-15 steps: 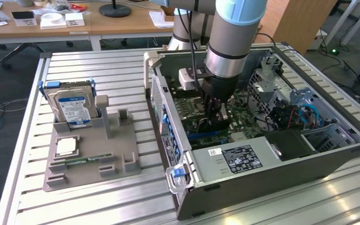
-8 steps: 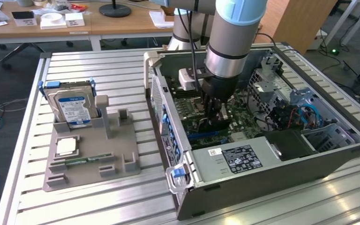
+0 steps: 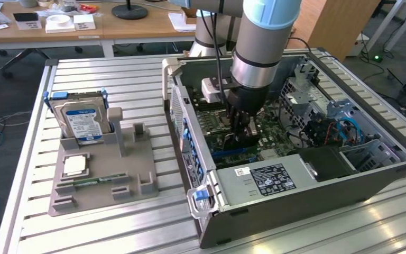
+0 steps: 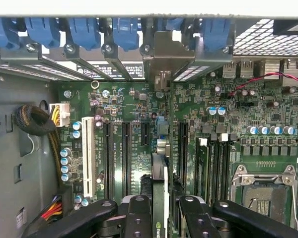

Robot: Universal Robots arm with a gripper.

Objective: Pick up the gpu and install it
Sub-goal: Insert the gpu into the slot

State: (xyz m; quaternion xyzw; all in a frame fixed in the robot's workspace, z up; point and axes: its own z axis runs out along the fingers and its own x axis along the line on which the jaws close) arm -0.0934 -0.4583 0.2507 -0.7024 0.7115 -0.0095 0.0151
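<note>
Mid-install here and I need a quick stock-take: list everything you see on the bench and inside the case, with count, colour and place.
computer case: one, grey, open, on the slatted table toward the exterior view's right
motherboard: one, green, inside the case
gpu: one, dark card seen edge-on, held upright over the motherboard slots
hard drive: one, silver with blue label, standing in the holder
parts holder: one, grey, on the table at the exterior view's left
memory stick: one, green, lying in the holder
slatted table: one, silver
claw: one, black, shut on the gpu inside the case
</note>
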